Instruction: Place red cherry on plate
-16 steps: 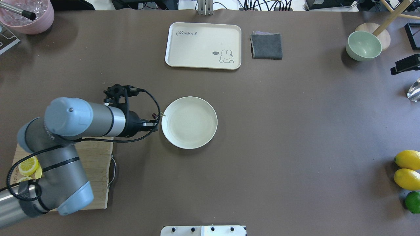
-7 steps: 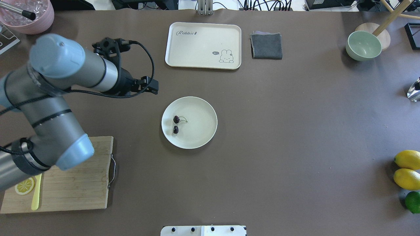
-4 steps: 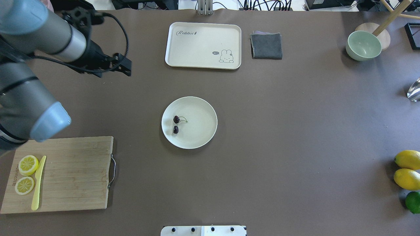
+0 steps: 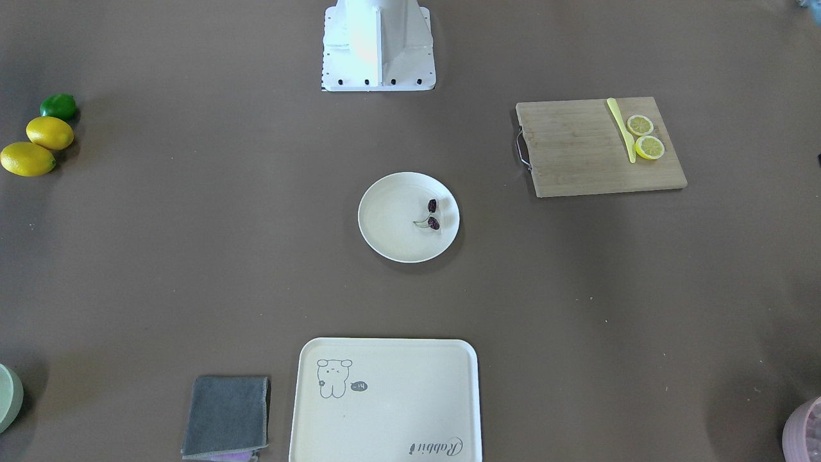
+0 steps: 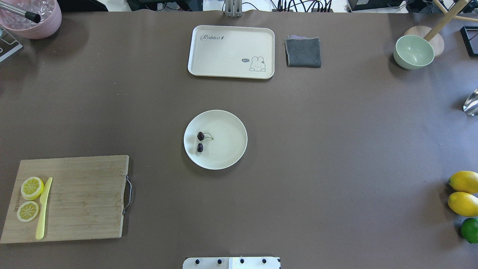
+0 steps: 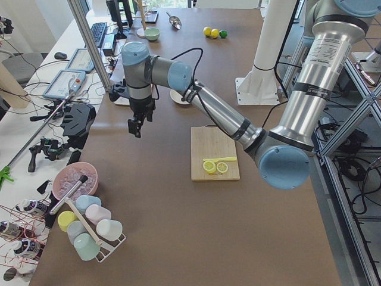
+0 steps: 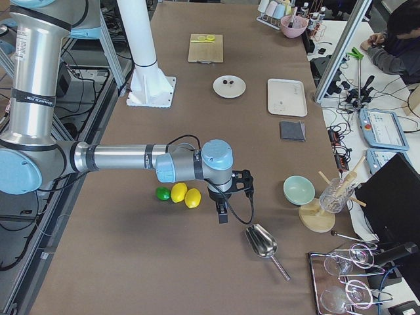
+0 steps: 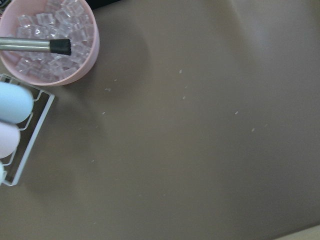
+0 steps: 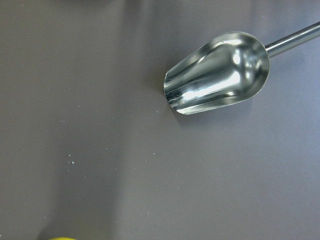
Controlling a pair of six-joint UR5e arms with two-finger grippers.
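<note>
The red cherry (image 5: pixel 200 136), a dark pair on one thin stem, lies inside the round cream plate (image 5: pixel 227 153) on its left part, free of any gripper. In the front-facing view the cherry (image 4: pixel 433 206) rests on the right part of the plate (image 4: pixel 388 224). My left gripper (image 6: pixel 136 127) shows only in the exterior left view, hanging above the table's far-left corner near the pink bowl; it is open. My right gripper (image 7: pixel 222 214) shows only in the exterior right view, near the scoop, and I cannot tell whether it is open or shut.
A wooden cutting board (image 5: pixel 86 198) with two lemon slices and a yellow knife lies front left. A rabbit tray (image 5: pixel 231 41) and grey cloth (image 5: pixel 303 52) sit at the back. A green bowl (image 5: pixel 413 51), lemons (image 5: pixel 464 193), a metal scoop (image 9: pixel 217 72) and a pink ice bowl (image 8: pixel 50 45) line the edges.
The left gripper let the cherry go onto the plate, then rose and swung back-left until the arm left the overhead view. The cherry has lain still since.
</note>
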